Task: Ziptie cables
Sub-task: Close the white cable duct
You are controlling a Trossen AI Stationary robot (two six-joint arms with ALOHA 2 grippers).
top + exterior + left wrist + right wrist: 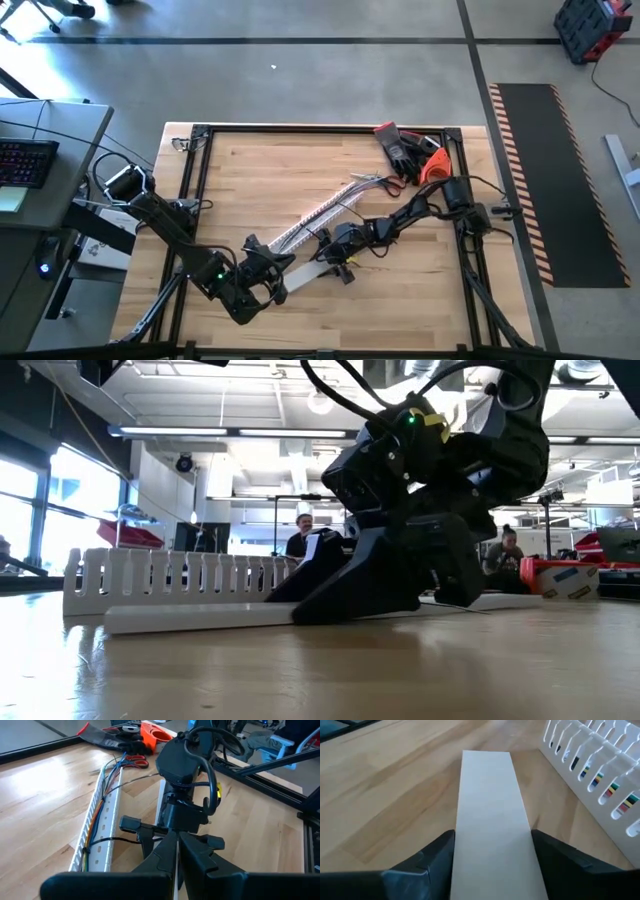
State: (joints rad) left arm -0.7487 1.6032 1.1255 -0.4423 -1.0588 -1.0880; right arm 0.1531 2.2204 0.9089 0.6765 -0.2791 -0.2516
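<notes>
Wooden tabletop (250,170) in open workshop, people seated beyond. Right gripper (492,857) low over table, fingers (427,857) apart, straddling flat white strip (490,815); actual clamping on it not discernible. White slotted channel (592,767) just beside fingers, cables (97,805) laid inside. Left gripper (177,860) clenched, empty, tips near right gripper.

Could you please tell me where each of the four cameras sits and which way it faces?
High view: overhead, straight down on the table; both arms show.
Low view: table height, level into the room; a claw on the flat white strip.
Left wrist: past the shut left claw toward the right arm.
Right wrist: along the strip between the right claw.
Shared: the white slotted channel.
</notes>
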